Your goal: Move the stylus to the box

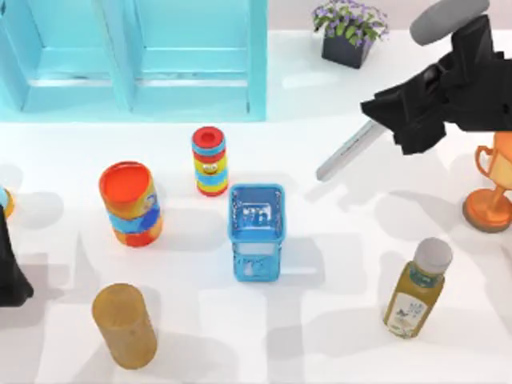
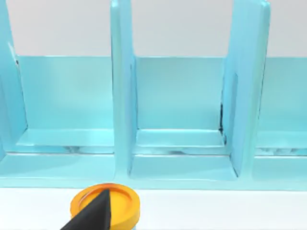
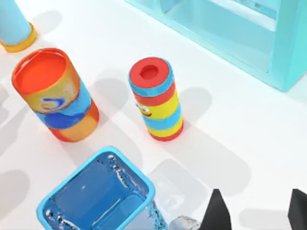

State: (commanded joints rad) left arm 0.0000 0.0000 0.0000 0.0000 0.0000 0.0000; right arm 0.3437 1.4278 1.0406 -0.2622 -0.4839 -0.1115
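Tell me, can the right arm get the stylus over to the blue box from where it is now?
Probably yes. The right gripper holds the stylus in the air, up and to the right of the blue box. The box's top is open, and nothing stands between them; the striped toy stands off to the box's left.

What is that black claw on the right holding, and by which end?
The right gripper holds the slim silver-grey and black stylus by its upper end; the silver tip slants down toward the clear blue box.
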